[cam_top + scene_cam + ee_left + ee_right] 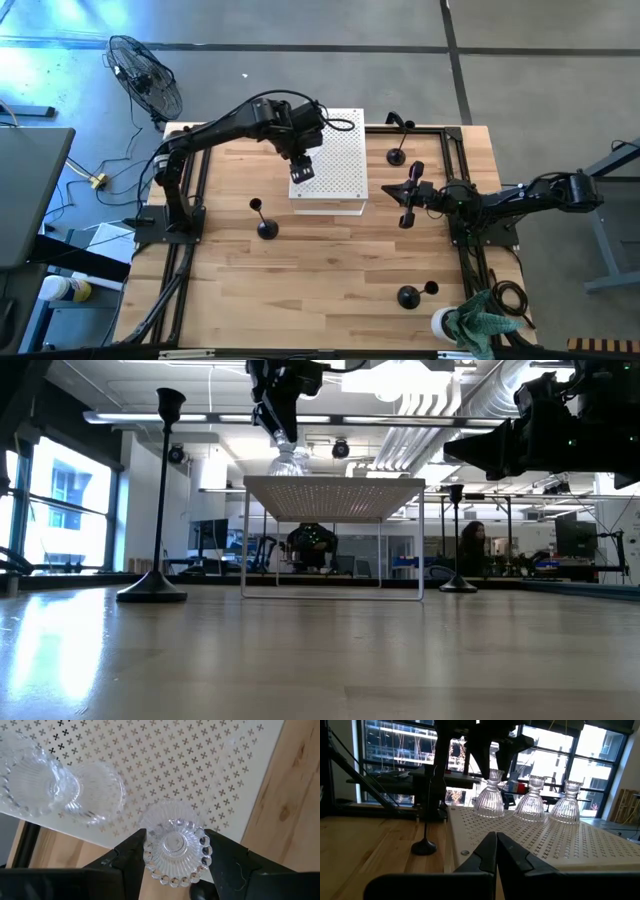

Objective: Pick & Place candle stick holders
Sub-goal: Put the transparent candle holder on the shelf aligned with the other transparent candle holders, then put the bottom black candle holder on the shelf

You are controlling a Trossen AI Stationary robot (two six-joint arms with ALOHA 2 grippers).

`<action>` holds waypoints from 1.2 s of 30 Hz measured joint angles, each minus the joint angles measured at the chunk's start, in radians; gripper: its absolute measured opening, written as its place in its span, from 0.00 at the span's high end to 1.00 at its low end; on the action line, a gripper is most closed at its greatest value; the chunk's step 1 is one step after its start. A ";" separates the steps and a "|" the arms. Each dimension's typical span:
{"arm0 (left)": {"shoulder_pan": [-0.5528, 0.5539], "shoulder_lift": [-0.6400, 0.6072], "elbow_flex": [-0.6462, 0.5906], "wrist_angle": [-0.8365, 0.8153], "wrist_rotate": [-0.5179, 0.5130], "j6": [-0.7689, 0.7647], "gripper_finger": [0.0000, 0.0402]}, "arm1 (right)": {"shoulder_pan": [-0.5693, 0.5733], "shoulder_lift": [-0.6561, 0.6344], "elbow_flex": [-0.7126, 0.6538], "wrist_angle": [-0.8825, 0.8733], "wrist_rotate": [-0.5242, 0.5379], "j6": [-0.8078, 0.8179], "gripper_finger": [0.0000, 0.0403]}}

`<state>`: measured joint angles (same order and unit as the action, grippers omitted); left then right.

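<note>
Three clear ribbed glass candle stick holders stand in a row on the white perforated board (340, 150). My left gripper (302, 168) is over the board's near left part, shut on the endmost one (175, 847), which also shows in the right wrist view (490, 795). The other two (530, 797) (566, 802) stand free on their wide bases. A tall black holder (262, 222) stands on its round base left of the board, and others (397, 152) (408, 296) stand on the right. My right gripper (496, 851) is shut and empty, right of the board. My left gripper pinches the glass holder's beaded top cup (200, 851) between its two fingers, one on each side. The fingers (487, 755) come from above, pointing down. The holder is upright with its wide base at the board's surface; I cannot tell whether it rests there.
Black frame rails (460, 160) run along the table's left and right sides. A green cloth and a white cup (478, 325) lie at the near right corner. Bare wood lies in front of the board. A fan (145, 75) stands off the table's far left.
</note>
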<state>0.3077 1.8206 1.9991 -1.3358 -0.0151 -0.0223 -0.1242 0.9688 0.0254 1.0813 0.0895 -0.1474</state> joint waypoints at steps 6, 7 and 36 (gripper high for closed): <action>0.000 0.000 0.000 0.005 -0.001 -0.001 0.55 | 0.000 0.000 0.000 0.000 0.000 0.000 1.00; 0.000 0.000 0.000 0.008 -0.002 0.000 0.55 | 0.000 0.000 0.000 0.000 0.000 0.000 1.00; 0.000 0.002 0.104 -0.068 -0.021 0.044 0.36 | 0.000 0.000 0.000 -0.001 0.000 0.000 1.00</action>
<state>0.3073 1.8221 2.1027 -1.4037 -0.0360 0.0221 -0.1242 0.9688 0.0254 1.0801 0.0898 -0.1471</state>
